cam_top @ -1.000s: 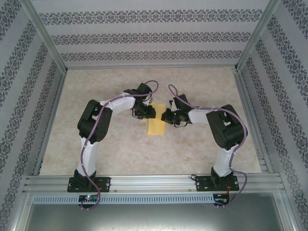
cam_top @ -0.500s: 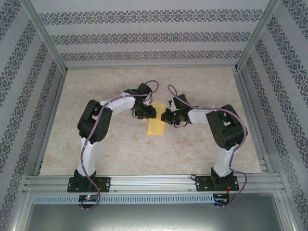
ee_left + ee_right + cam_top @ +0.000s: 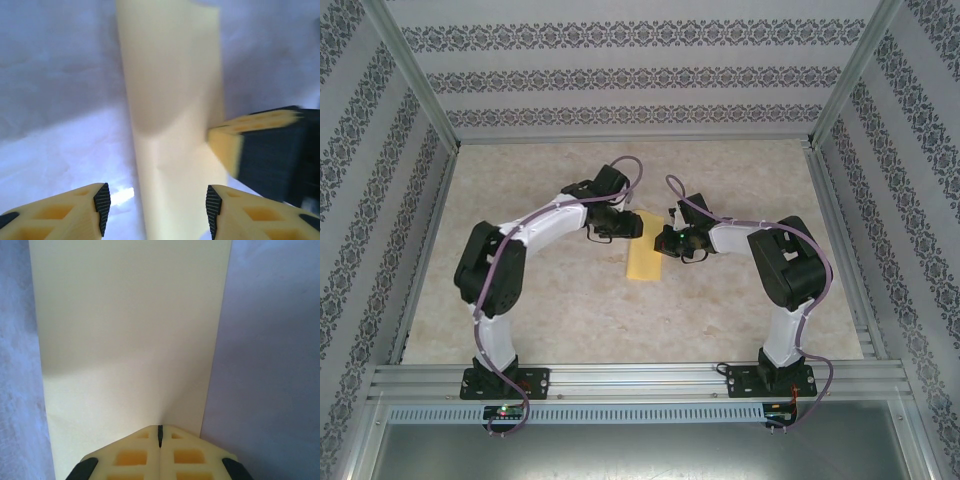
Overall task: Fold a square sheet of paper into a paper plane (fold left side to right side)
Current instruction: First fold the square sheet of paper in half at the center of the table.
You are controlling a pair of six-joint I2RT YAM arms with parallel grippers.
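Top external: folded paper [image 3: 643, 262] lies flat mid-table [image 3: 520, 320]. The right gripper [image 3: 160, 432] is pressed together, tip down on the paper; the left gripper [image 3: 155, 205] is spread above it, holding nothing. Best: pin firmly, sweep the left one along the crease, don't shift layers.

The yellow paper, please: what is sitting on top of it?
The right tool, shut, rests its tips on the paper; the patch of paper beneath them is covered.
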